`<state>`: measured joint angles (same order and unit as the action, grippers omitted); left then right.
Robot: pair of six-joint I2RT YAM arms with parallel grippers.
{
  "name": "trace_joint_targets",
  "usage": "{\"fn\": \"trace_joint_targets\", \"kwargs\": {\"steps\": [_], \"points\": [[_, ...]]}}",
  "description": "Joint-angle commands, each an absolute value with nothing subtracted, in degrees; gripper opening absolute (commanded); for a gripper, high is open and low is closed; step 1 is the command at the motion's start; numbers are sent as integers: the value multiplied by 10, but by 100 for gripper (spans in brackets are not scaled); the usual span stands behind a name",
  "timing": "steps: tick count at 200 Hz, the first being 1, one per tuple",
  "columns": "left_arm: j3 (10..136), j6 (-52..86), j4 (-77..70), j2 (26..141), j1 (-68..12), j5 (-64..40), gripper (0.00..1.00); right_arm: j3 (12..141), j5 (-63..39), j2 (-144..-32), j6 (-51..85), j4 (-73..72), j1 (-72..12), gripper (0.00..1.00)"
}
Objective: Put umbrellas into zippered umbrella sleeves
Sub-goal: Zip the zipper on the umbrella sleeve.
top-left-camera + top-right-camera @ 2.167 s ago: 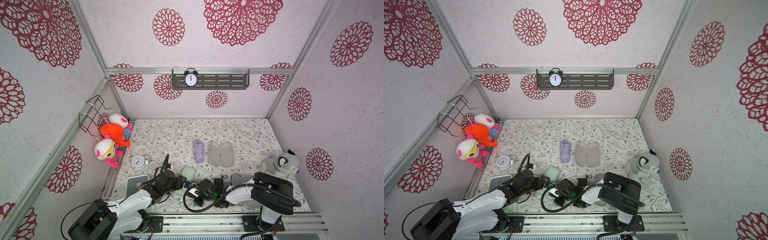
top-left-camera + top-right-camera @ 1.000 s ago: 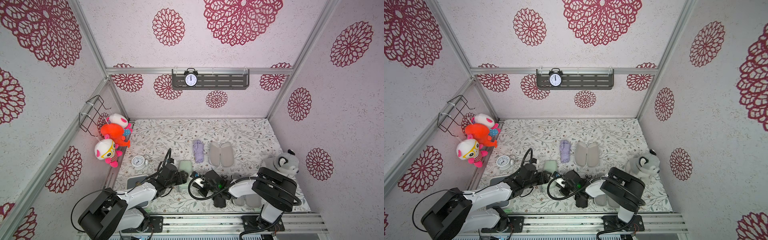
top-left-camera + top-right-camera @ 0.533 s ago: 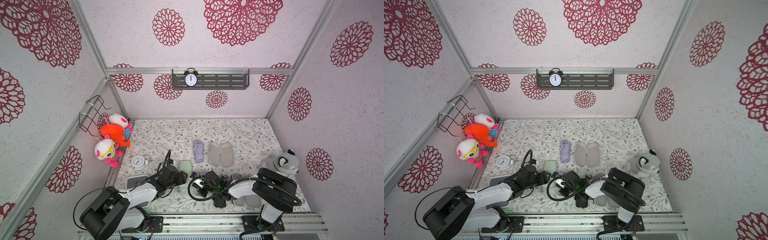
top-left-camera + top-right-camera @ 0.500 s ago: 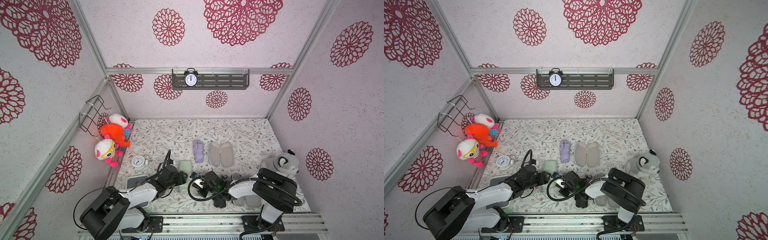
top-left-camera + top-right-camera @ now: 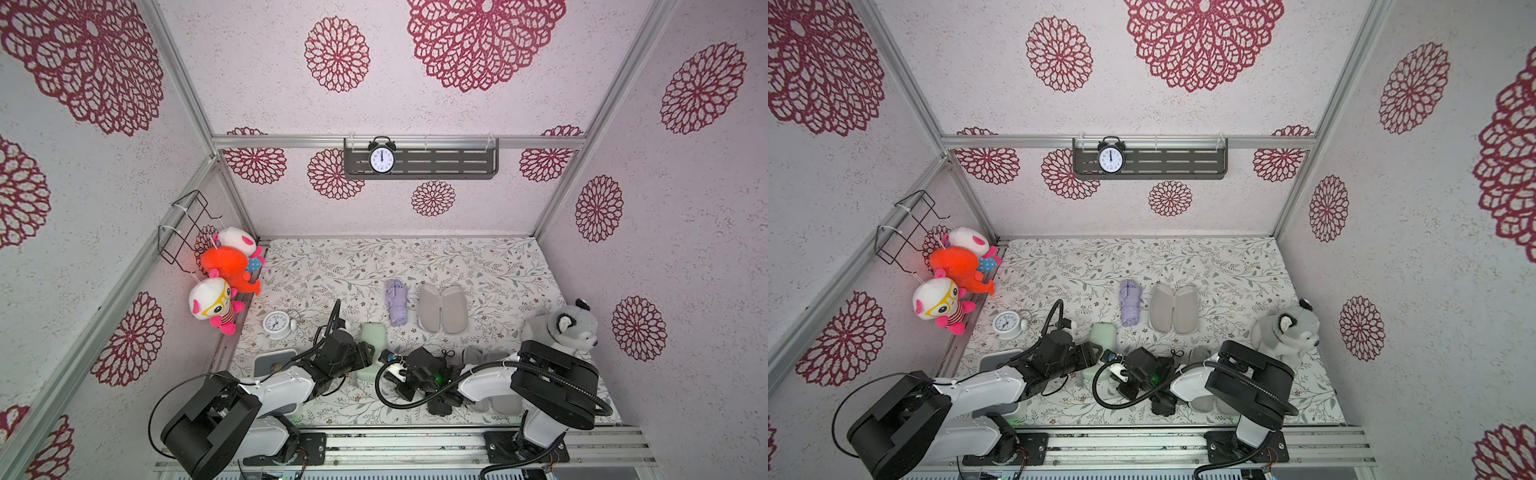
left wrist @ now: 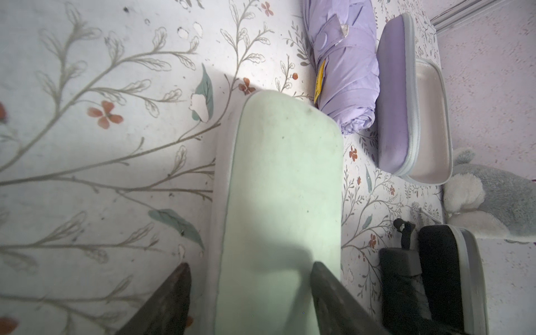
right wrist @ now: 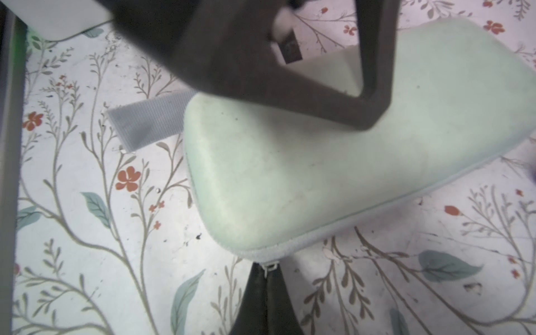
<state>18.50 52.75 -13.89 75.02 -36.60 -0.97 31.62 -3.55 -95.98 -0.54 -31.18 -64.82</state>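
Right wrist view has your right end effector [image 7: 265, 272] clenched at the near end of the mint sleeve [image 7: 319, 162], its tips on the zip pull [image 7: 269, 265], which it seems to pinch. Expect that pull to be small, hard and slippery. The shell looks stiff, moulded and light, so it will likely slide on the surface [image 6: 101, 188] when you tug the zip unless you pin it across its width.

Left wrist view shows your left end effector [image 6: 251, 265] released and astride that same near end. A strip of surface shows between one jaw and the shell, which no other view reveals. The sleeve lies shut, flat between both arms.

Farther off lies the lilac umbrella [image 6: 345, 66], soft and squashable, best taken around its middle. Just beside it is the lilac sleeve [image 5: 442, 307]. The top views and the left wrist view show that sleeve lying open, and only the right wrist view catches the zip pull.
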Motion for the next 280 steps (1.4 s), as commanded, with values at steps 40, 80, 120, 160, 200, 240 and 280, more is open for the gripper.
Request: {"fn": "trace_joint_targets", "kwargs": {"steps": [40, 80, 120, 160, 200, 240, 280], "points": [[174, 539, -169, 788, -366, -10, 61, 324, -18, -960, 23, -234, -684, 0], [171, 549, -174, 796, -366, 5, 58, 314, -26, -953, 37, -243, -676, 0], [169, 557, -164, 784, -368, 13, 56, 337, -16, -962, 50, -228, -712, 0], [166, 563, -167, 794, -369, 21, 52, 343, -14, -960, 61, -222, -724, 0], [159, 578, -197, 810, -372, 25, 53, 364, -3, -975, 89, -239, -743, 0], [149, 589, -207, 799, -377, 42, 53, 414, -8, -1029, 132, -279, -761, 0], [144, 594, -201, 784, -390, 60, 53, 448, 21, -1059, 142, -261, -761, 0]]}}
